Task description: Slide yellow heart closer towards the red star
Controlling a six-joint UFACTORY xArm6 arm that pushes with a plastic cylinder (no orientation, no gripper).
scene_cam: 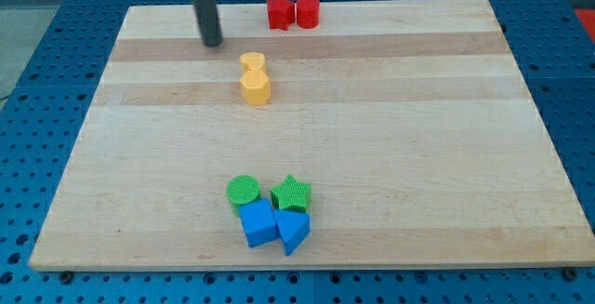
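The yellow heart (252, 62) lies in the upper middle of the wooden board, touching a yellow hexagon (255, 87) just below it. The red star (279, 12) sits at the board's top edge, above and slightly right of the heart, touching a red cylinder (308, 11) on its right. My tip (214, 42) rests on the board to the upper left of the yellow heart, a short gap away from it.
Near the view's bottom middle sits a cluster: a green cylinder (244, 191), a green star (291, 193), a blue cube (257, 222) and a blue triangle (293, 231). The wooden board (418, 137) lies on a blue perforated table.
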